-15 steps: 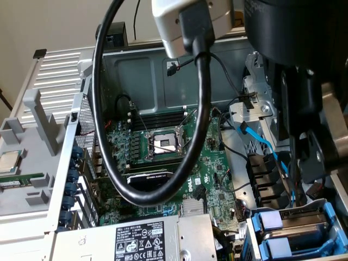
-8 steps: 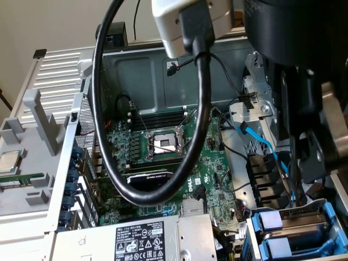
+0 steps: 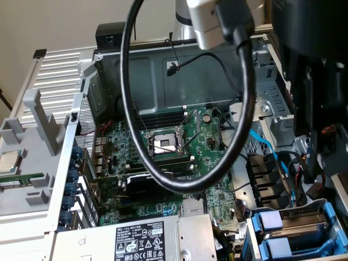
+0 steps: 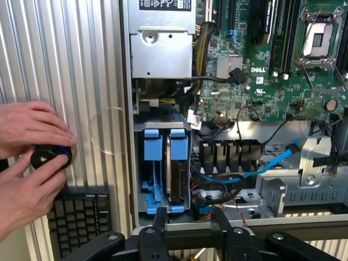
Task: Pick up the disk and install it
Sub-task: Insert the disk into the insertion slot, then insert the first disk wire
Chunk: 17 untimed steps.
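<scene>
Wrist view: disk (image 4: 175,174) in bay (image 4: 139,168), nr spread fingers (image 4: 160,220)

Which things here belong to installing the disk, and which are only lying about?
Job: disk in blue carrier; bay; claw, open.
Lying about: keyboard; CPU chip; power supply; a person's hands holding a black round part.

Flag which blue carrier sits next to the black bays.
The blue carrier bordering the black bays; the other carrier sits against the case wall.
</scene>
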### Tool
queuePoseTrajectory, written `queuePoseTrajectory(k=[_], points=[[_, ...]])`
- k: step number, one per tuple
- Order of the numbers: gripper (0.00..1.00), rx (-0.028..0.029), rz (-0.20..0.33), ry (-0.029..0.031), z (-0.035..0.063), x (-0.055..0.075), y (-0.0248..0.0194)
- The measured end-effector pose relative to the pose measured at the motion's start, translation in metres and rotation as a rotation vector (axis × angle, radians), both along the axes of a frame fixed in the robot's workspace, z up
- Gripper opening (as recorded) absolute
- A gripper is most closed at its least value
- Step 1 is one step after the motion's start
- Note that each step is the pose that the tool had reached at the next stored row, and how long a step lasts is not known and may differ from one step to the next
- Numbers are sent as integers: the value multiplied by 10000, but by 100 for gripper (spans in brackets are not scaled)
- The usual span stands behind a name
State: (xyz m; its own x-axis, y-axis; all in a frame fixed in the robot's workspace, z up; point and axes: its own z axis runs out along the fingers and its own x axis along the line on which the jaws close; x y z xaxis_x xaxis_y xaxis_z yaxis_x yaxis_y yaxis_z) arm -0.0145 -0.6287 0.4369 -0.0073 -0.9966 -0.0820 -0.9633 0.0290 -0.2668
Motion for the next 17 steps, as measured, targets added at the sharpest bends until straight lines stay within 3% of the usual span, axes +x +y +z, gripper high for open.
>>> queuePoseTrajectory(k=[7, 17], points=[[45, -6, 0, 215, -1, 149, 16], [45, -7, 29, 218, 0, 179, 17]])
